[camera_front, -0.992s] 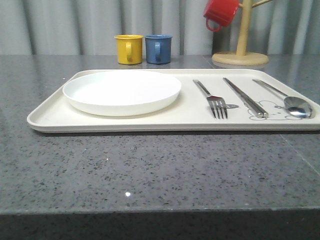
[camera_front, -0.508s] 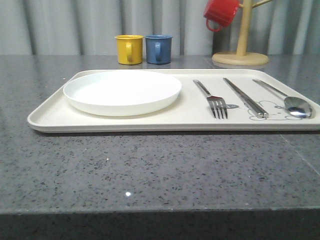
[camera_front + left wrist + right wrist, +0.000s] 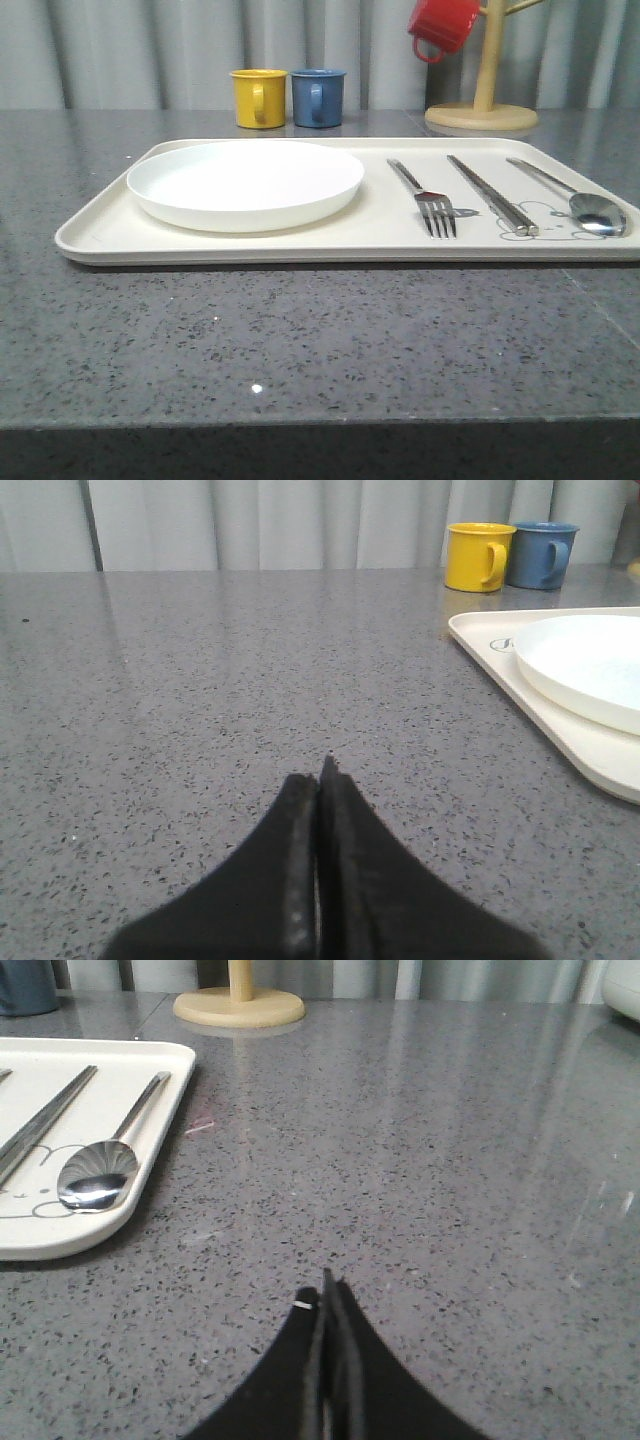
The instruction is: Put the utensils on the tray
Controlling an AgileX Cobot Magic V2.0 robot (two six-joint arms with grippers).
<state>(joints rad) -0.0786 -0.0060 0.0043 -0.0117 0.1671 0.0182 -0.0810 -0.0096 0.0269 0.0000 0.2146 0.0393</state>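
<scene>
Nothing differs from the picture of a second ago: every item on the tray [image 3: 100,235] lies at the same place. Both arms are low over the grey table [image 3: 300,340], off the tray. The left gripper [image 3: 320,780] has its fingers pressed together and holds nothing; it is beside the tray's left end. The right gripper [image 3: 328,1295] is also closed and empty, just outside the tray's right edge.

On the tray, the white plate [image 3: 245,183] sits on the left half. On the right half lie the fork [image 3: 425,198], then the chopsticks [image 3: 490,195], then the spoon [image 3: 575,198] nearest the right rim, side by side and apart.

Behind the tray stand a yellow mug [image 3: 258,98] and a blue mug [image 3: 318,97], touching. A red mug [image 3: 440,25] hangs on a wooden mug stand [image 3: 482,112] behind the tray's right corner.
</scene>
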